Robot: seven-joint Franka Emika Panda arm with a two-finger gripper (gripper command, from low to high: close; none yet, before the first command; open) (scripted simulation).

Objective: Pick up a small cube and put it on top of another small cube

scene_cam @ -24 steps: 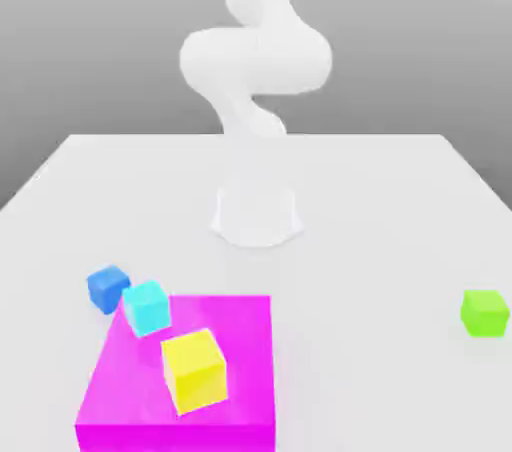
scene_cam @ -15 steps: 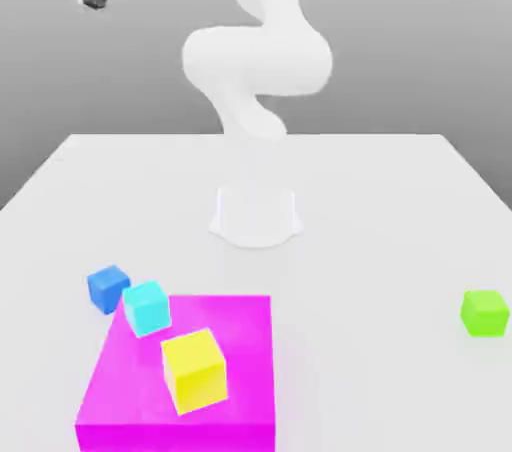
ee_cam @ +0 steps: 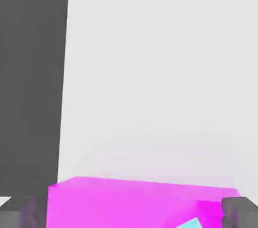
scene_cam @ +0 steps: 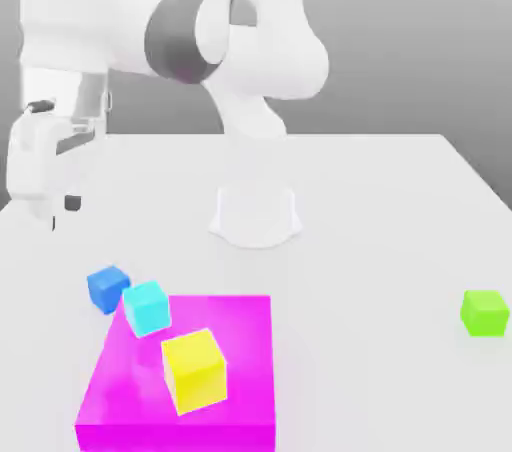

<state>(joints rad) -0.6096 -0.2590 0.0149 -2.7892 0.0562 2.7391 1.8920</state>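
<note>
The small royal-blue cube (scene_cam: 108, 288) rests on the white table at the exterior view's left, just behind a cyan cube (scene_cam: 147, 307). A yellow cube (scene_cam: 194, 370) sits on top of a flat magenta block (scene_cam: 235, 350). My gripper (scene_cam: 62, 210) hangs above the table, behind the blue cube and a little further to the exterior view's left, clear of every cube. It is open: in the hand view its two dark fingertips (ee_cam: 20, 213) stand wide apart with nothing held between them. Past them lie the magenta block (ee_cam: 141, 202) and a corner of the cyan cube (ee_cam: 190, 223).
A green cube (scene_cam: 485, 312) stands alone at the exterior view's right. The arm's round white base (scene_cam: 257, 215) sits mid-table. The table's edge (ee_cam: 63, 70) runs close beside the hand, with dark floor past it.
The arm has swung down from high up to low over the table at the exterior view's left. None of the cubes has moved.
</note>
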